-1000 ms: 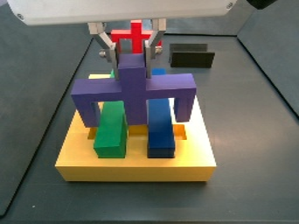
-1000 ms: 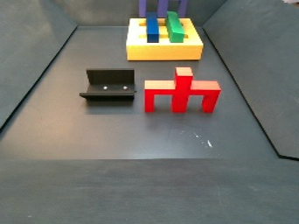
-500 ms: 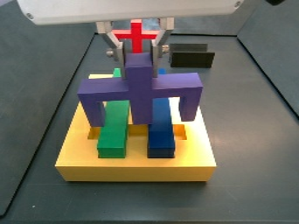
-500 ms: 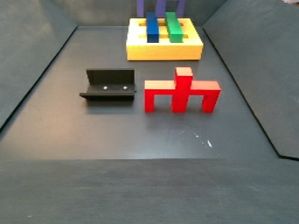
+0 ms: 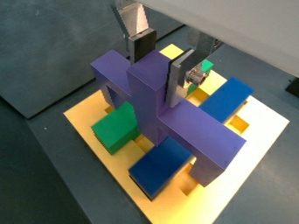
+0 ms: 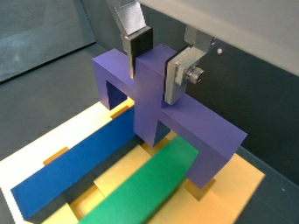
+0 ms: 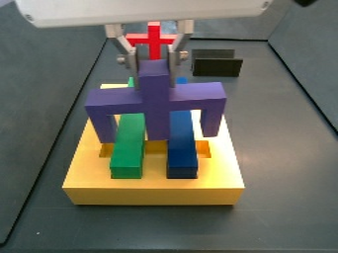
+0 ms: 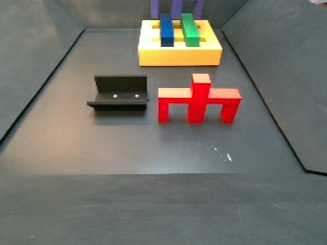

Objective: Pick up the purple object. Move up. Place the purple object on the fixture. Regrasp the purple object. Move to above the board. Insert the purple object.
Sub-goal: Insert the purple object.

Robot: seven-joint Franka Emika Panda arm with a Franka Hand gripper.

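The purple object (image 7: 152,99) is held upright above the yellow board (image 7: 152,188), its legs straddling the green bar (image 7: 126,148) and the blue bar (image 7: 183,148). My gripper (image 7: 156,65) is above it, one finger on each side of the central post, with no gaps, so it is closed. Both wrist views show the post (image 5: 158,83) (image 6: 140,96) between the silver fingers (image 5: 184,77) (image 6: 177,77). The black fixture (image 8: 118,94) stands apart on the floor, empty. In a side view only the purple legs (image 8: 163,8) show at the frame's edge.
A red forked piece (image 8: 198,100) stands on the floor next to the fixture, between it and the right wall. The board (image 8: 179,55) sits at the far end of the dark walled floor. The fixture (image 7: 216,65) also shows behind the gripper.
The fingers have stayed closed on the purple post since one second ago. The purple object stays held above the board.
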